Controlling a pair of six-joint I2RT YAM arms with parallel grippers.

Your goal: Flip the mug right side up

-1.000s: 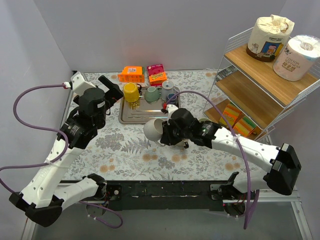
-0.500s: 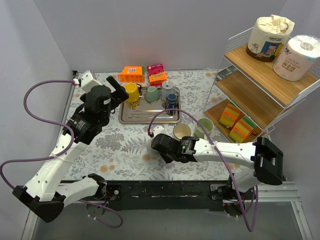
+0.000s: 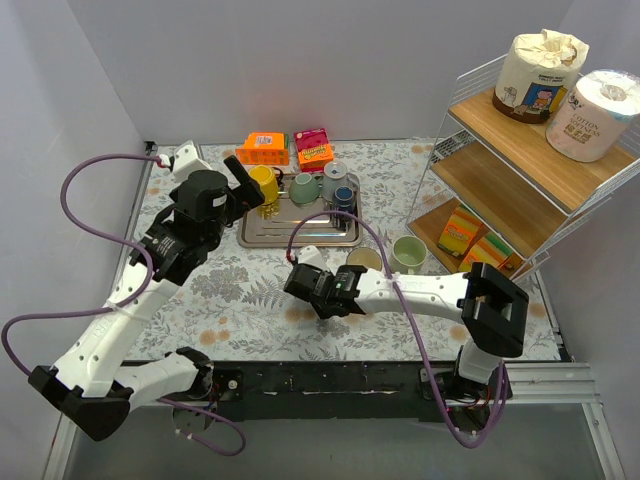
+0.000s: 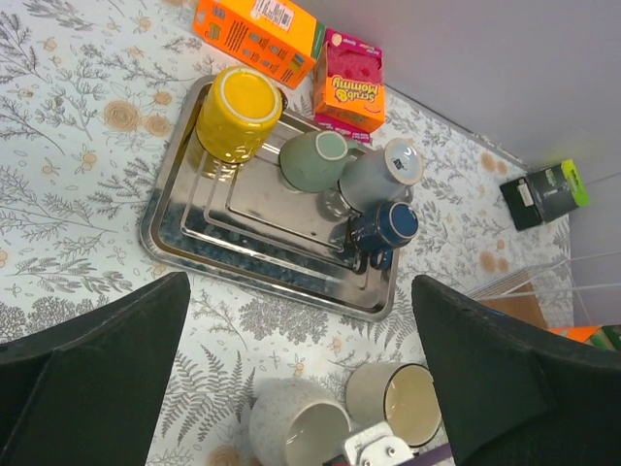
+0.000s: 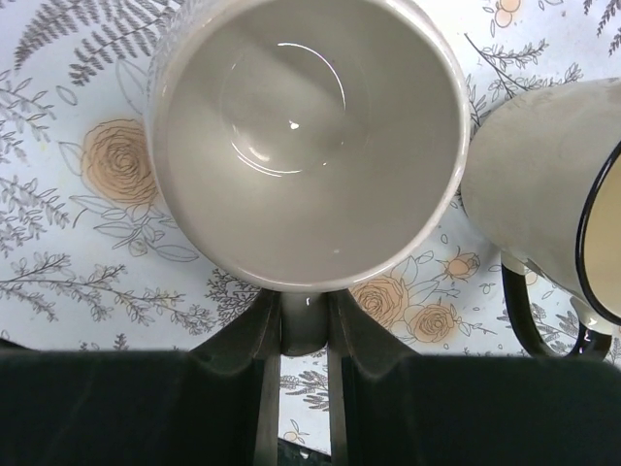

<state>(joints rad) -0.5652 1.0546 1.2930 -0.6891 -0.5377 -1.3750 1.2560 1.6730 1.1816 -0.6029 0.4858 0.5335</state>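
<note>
The white speckled mug [image 5: 306,136] stands mouth up, just left of a cream mug [image 5: 543,204], and I look straight down into its bare inside. My right gripper [image 5: 306,330] is shut on the mug's handle, one finger on each side. From above, the mug [image 3: 303,263] is hidden under the right gripper [image 3: 318,288], in front of the tray. I cannot tell whether its base touches the tablecloth. The left wrist view shows the mug [image 4: 291,427] at the bottom edge. My left gripper [image 3: 246,182] hangs open over the tray's left end, holding nothing.
A steel tray [image 3: 262,238] holds an upturned yellow mug [image 3: 264,185] and green, grey and blue mugs. A cream mug [image 3: 362,262] and a green mug [image 3: 408,254] stand to the right. Orange [image 3: 262,148] and pink [image 3: 313,147] boxes lie behind. A wire shelf rack [image 3: 520,165] fills the right.
My right arm carried the mug from tilted in the air down, turning its mouth upward. The left arm shifted a little rightward over the tray.
</note>
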